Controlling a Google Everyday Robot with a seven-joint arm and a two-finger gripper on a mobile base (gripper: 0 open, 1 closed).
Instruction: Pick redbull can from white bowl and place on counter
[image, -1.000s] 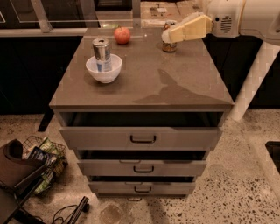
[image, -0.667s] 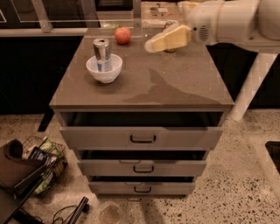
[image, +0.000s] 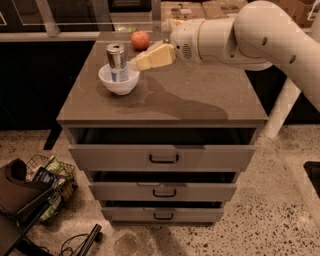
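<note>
the cream tool (image: 139, 62) has swung in to just beside the slim silver-blue can (image: 118, 61) in the round white bowl (image: 119, 86), grasp likely next; whether it is clenched, cannot tell.

High front view, gripper (image: 137, 63) over counter (image: 205, 85)

Gripper (image: 136, 63) beside redbull can (image: 117, 61) — apple (image: 140, 40) just behind

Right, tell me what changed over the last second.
The end effector swept across the counter from its back edge toward the redbull can and is now close beside it, holding nothing. The can, upright in the white bowl, and the apple behind have not moved.
</note>
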